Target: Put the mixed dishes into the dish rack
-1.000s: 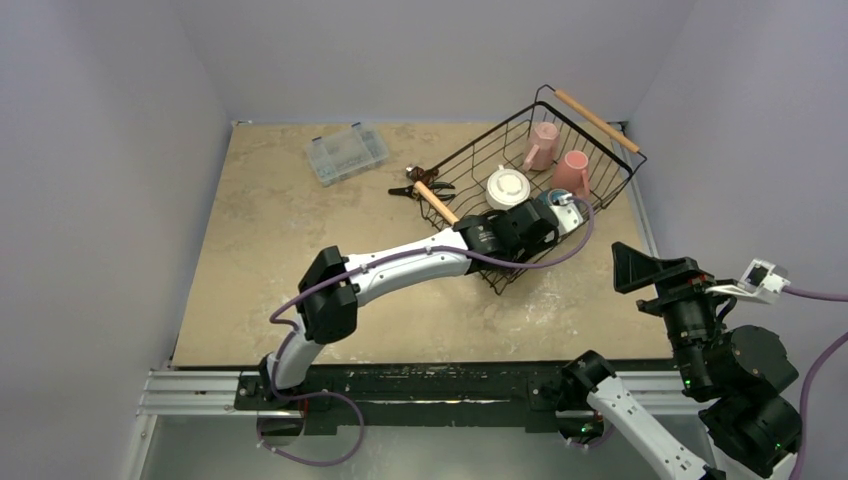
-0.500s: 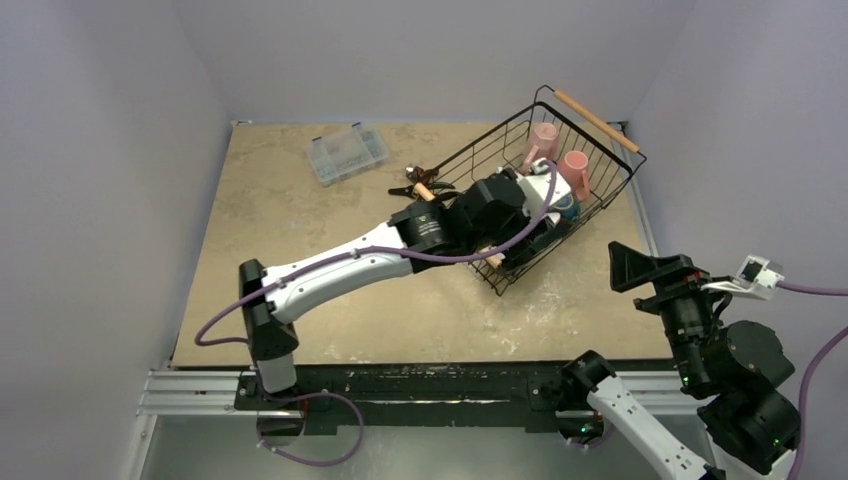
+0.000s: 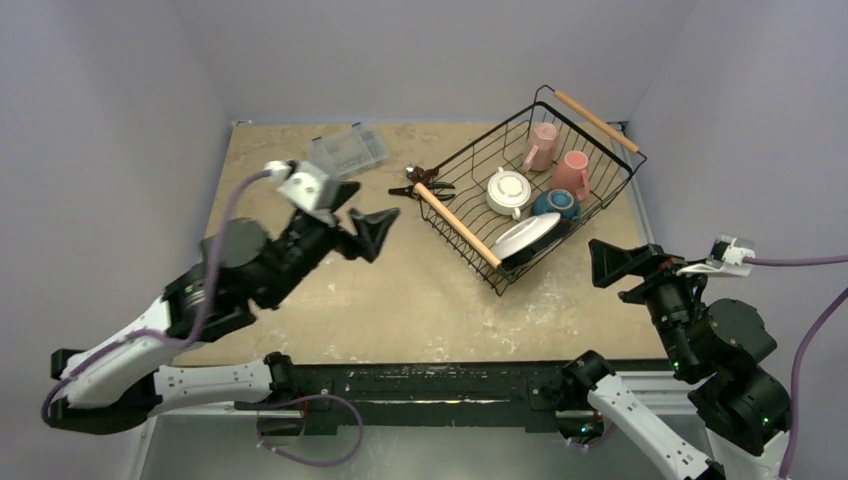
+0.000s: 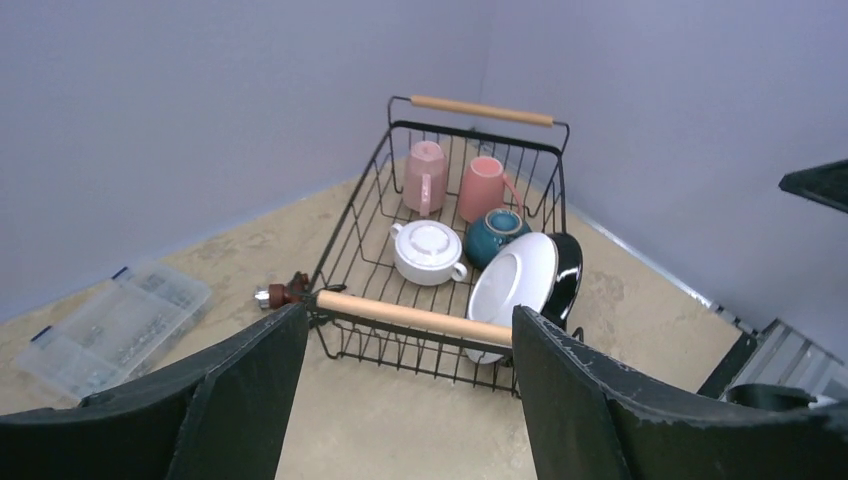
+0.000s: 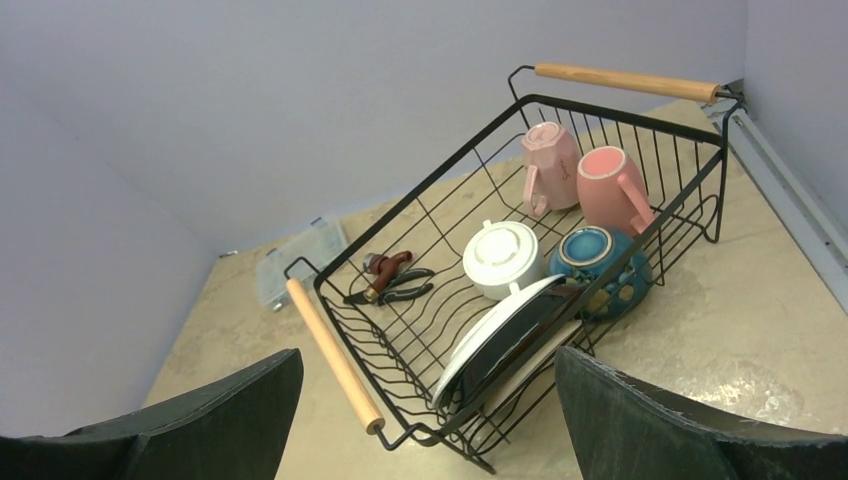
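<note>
With the left tool [image 3: 362, 222] and right tool [image 3: 622, 272] both spread open and empty, and the two pink mugs [image 3: 572, 172], white two-handled cup [image 3: 508, 190], blue bowl [image 3: 556, 204] and two plates [image 3: 527, 238] all inside the dish rack [image 3: 452, 220], loading looks finished, so the next move probably calls only for parking the arms.

The dish rack [image 3: 455, 224] sits at the far right of the table [image 3: 420, 290]. In it: 2 mugs [image 3: 543, 145] at the far end, the 2-handled cup [image 3: 508, 190] left of the bowl [image 3: 556, 204] mid-rack, and the plates [image 3: 525, 237] leaning on edge nearest. The hand tool [image 3: 420, 182] lies just outside the rack's left corner, with the compartment box [image 3: 347, 152] farther left.
</note>
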Tool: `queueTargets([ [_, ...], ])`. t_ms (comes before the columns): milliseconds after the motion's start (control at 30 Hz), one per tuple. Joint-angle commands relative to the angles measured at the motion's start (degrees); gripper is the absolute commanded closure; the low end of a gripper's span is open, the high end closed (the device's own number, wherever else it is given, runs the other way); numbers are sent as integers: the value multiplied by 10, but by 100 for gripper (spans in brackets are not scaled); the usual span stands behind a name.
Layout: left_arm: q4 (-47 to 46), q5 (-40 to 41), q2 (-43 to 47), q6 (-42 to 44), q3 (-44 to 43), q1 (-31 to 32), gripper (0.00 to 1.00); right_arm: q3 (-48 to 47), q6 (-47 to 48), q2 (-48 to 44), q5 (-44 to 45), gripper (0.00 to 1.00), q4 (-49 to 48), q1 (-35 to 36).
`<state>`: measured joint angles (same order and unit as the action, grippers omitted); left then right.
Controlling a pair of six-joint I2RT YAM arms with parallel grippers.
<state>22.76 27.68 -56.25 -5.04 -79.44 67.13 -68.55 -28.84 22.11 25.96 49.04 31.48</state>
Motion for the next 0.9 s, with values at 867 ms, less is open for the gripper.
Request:
queueTargets([
  [867,109,129,496,-86,150,-4,26,-77,39,19,10,1,-39,2],
])
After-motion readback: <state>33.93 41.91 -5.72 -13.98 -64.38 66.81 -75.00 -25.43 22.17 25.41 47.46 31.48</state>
